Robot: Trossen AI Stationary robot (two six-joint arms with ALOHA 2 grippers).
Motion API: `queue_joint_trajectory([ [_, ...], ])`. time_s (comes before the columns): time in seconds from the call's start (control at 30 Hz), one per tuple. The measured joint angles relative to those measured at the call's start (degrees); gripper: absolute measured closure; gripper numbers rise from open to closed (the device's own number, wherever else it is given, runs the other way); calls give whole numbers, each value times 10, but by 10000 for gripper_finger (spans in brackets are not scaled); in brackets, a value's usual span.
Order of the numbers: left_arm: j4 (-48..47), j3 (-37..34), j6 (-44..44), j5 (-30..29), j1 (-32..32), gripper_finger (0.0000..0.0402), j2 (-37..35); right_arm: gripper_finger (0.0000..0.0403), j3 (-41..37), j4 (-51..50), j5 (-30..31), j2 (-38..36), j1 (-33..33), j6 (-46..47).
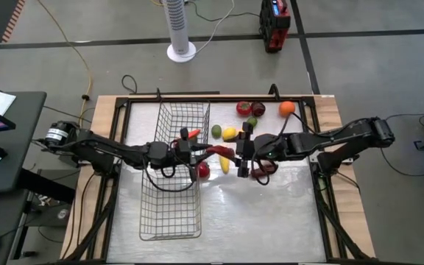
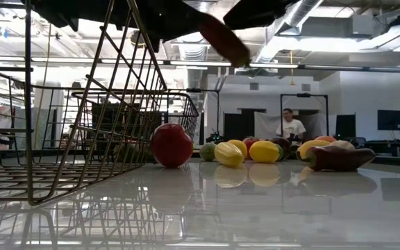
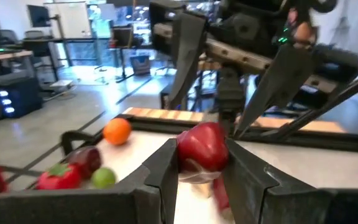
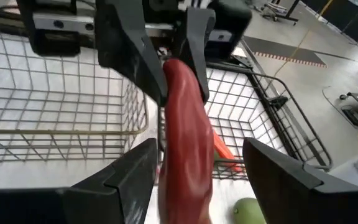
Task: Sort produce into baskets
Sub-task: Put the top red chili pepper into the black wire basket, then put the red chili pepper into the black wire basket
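Grippers meet near the table's middle in the high view; the left gripper (image 1: 210,152), reaching in from nine o'clock, is clamped on one end of a long dark red pepper (image 1: 221,151), and its own wrist view shows the two fingers (image 3: 166,169) pressed against the pepper (image 3: 202,148) on either side; the right gripper (image 1: 243,157), coming in from three o'clock, stands with its jaws parted around the pepper's other end, and in its wrist view the pepper (image 4: 185,149) hangs between the spread fingers (image 4: 132,171) without clearly touching them; the pepper is lifted off the table, seen high in the low view (image 2: 224,40). Two wire baskets lie on the table's left half, stretching from centre toward six o'clock, with a carrot (image 1: 189,133) at their twelve o'clock end; a red apple (image 1: 202,171) sits on the table just beside the baskets' three o'clock side, under the pepper. Loose produce lies toward twelve o'clock of the grippers: a lime (image 1: 216,131), a lemon (image 1: 230,134), a tomato (image 1: 244,109) and an orange (image 1: 286,108); another dark red piece (image 1: 262,168) lies below the right gripper; in the low view a person (image 2: 291,126) stands in the room behind.
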Motion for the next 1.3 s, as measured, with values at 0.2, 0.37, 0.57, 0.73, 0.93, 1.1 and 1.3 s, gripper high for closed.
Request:
queue_joint_trajectory([
  [0.2,-83,0,17,-58,0,308,-69,136,19,-45,57,-20,3,-4],
  [0.37,-205,0,13,-170,0,308,-145,136,19,-89,58,-45,10,20],
  [0.57,-363,0,-69,-258,12,307,-183,136,18,-139,58,-39,21,72],
  [0.73,-415,0,-127,-256,27,265,-181,136,18,-154,58,-33,33,93],
  [0.93,-408,0,-120,-250,42,183,-181,136,18,-189,67,-38,42,95],
  [1.1,-399,16,-98,-193,59,154,-181,136,-16,-208,80,-39,38,110],
  [1.3,-424,45,-104,-130,73,159,-163,136,-142,-64,39,-53,-5,162],
])
